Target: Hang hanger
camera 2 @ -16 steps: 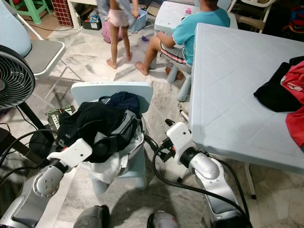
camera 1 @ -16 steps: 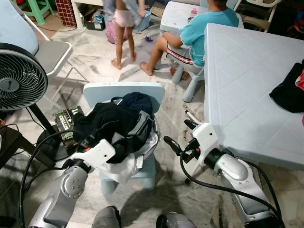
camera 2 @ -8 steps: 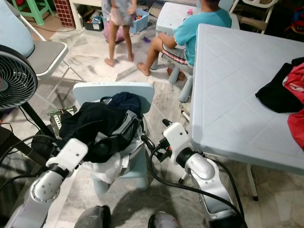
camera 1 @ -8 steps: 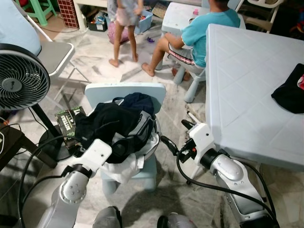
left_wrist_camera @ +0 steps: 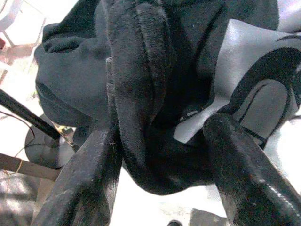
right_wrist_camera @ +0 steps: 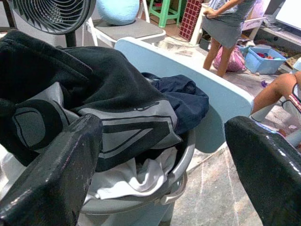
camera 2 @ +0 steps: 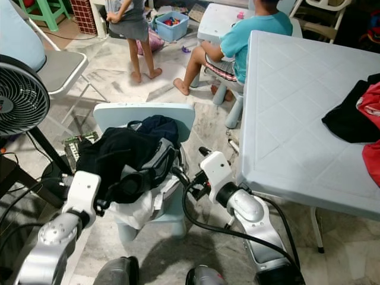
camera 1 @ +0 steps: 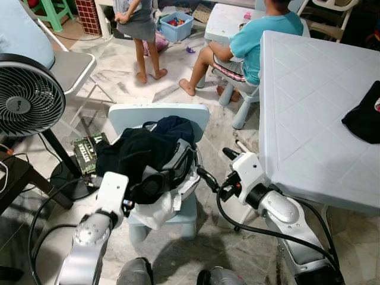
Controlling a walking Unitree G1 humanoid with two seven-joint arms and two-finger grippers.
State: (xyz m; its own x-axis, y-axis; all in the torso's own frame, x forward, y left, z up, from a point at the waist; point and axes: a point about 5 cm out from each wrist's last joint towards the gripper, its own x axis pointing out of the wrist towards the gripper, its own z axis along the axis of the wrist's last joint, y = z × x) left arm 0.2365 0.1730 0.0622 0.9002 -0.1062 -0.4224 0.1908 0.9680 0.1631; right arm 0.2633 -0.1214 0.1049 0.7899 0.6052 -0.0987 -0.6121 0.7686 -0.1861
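Note:
A heap of clothes point(camera 1: 145, 157) fills a grey basket point(camera 1: 194, 178) on a small pale-blue chair point(camera 1: 157, 113). On top lie a black and grey shirt point(right_wrist_camera: 117, 122), a navy garment point(right_wrist_camera: 183, 99) and white cloth point(right_wrist_camera: 136, 181). No hanger can be made out. My left gripper point(left_wrist_camera: 160, 179) is at the heap's front left, open, with a fold of dark cloth lying between its fingers point(left_wrist_camera: 84, 188). My right gripper point(camera 1: 215, 166) is open just beside the basket's right rim, facing the heap.
A standing fan point(camera 1: 27, 101) and cables are on the left. A white table point(camera 1: 309, 107) with a black cloth point(camera 1: 365, 116) is close on the right. One person sits point(camera 1: 261, 35) and another stands point(camera 1: 139, 24) beyond the chair. A folding chair point(camera 1: 71, 65) is at back left.
My left forearm has swung more upright, bringing its gripper in against the heap's front left. My right gripper has edged closer to the basket. The standing person has shifted on the spot.

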